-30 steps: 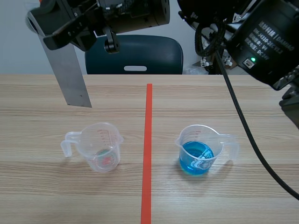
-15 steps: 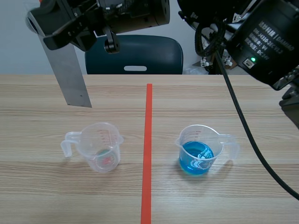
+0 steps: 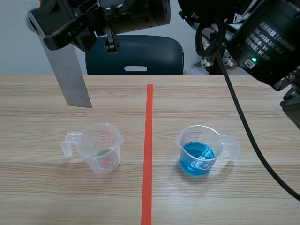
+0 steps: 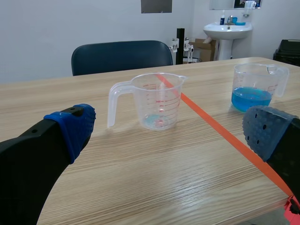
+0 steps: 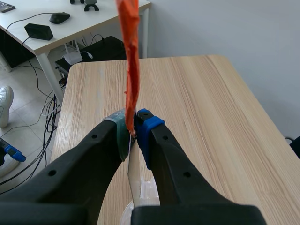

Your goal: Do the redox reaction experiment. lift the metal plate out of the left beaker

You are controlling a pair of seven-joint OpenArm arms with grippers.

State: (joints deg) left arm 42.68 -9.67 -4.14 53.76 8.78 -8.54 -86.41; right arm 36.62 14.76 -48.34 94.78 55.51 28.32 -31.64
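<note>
Our right gripper point(image 5: 132, 126), raised high, pinches the metal plate point(image 3: 70, 75). Our left gripper point(image 4: 167, 130) sits low, fingers point(image 4: 70, 129) spread apart.

This looks like a lab workroom: a wooden table point(image 3: 243, 108) carries a clear measuring beaker point(image 3: 101, 147) and a beaker of blue liquid point(image 3: 199, 151), with a blue chair point(image 3: 136, 55) beyond, a washbasin point(image 4: 232, 29), and a desk point(image 5: 93, 21) with trailing cables point(image 5: 49, 124).
</note>
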